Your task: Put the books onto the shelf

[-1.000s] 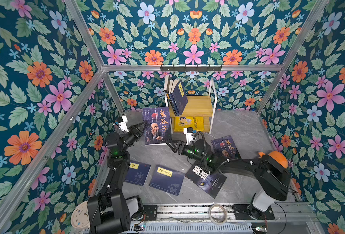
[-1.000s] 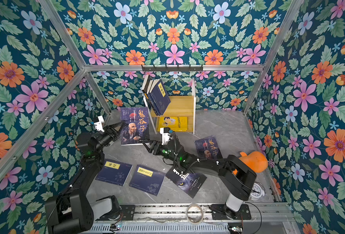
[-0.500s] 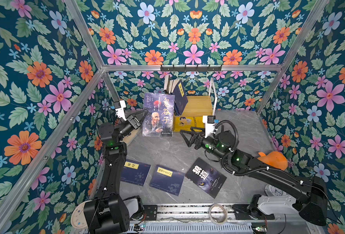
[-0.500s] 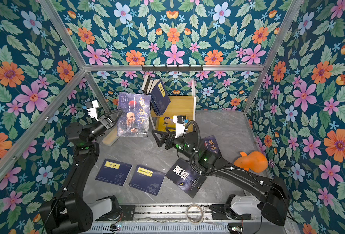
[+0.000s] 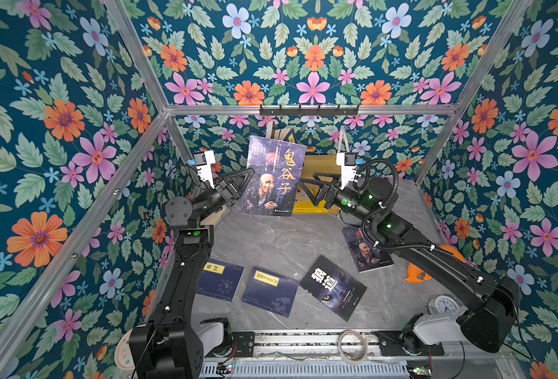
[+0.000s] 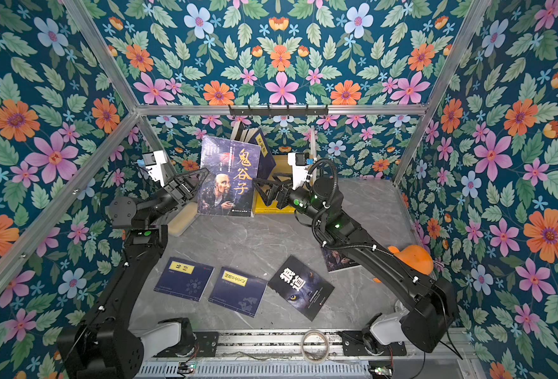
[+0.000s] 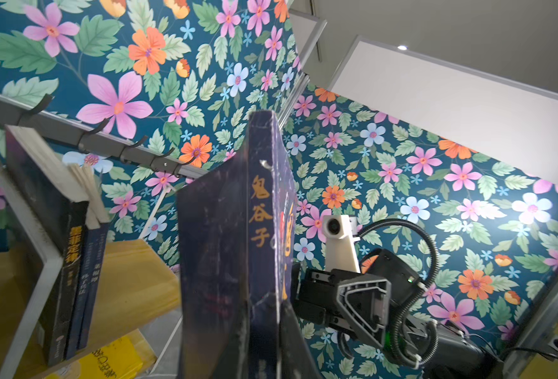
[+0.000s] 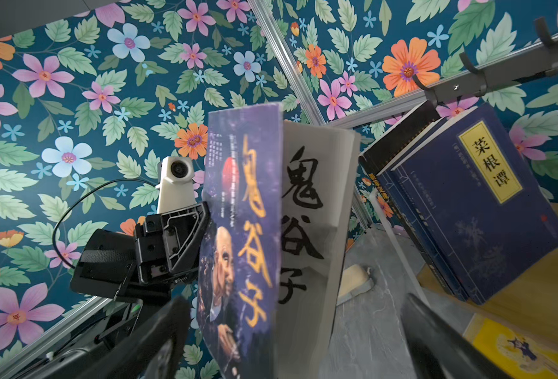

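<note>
The purple paperback [image 5: 276,177] is now hanging higher than a second ago, upright in front of the shelf [image 5: 318,165], and the right gripper [image 5: 303,188] is standing wide open just beside its free edge, having let go. The left gripper [image 5: 243,183] alone is clamping the spine edge, and the front cover is peeling away from the pages. Pushed in like this, the book is likely risking a slip, or catching and toppling the leaning books [image 6: 261,147] on the upper board.
</note>
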Controlling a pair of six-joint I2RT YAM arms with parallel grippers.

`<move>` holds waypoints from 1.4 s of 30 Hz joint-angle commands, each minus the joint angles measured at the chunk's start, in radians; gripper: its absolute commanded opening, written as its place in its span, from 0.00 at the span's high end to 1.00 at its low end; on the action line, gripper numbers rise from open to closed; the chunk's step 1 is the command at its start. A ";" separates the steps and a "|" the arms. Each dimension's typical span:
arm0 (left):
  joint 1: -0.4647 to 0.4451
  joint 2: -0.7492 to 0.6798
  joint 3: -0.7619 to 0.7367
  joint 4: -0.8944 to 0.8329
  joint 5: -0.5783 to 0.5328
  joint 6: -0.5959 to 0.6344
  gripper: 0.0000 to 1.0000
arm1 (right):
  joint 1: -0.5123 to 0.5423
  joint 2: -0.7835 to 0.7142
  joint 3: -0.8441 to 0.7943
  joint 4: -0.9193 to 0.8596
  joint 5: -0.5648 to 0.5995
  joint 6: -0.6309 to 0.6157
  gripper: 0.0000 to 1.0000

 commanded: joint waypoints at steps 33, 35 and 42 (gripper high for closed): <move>0.173 0.170 0.151 -0.168 0.083 0.135 0.20 | -0.160 0.291 0.240 0.158 -0.678 0.032 1.00; 0.158 0.193 0.247 -0.371 0.118 0.292 0.20 | -0.171 0.202 0.206 0.003 -0.685 -0.083 1.00; 0.074 0.297 0.617 -1.082 0.080 0.926 0.15 | -0.196 -0.040 0.155 -0.635 -0.591 -0.552 1.00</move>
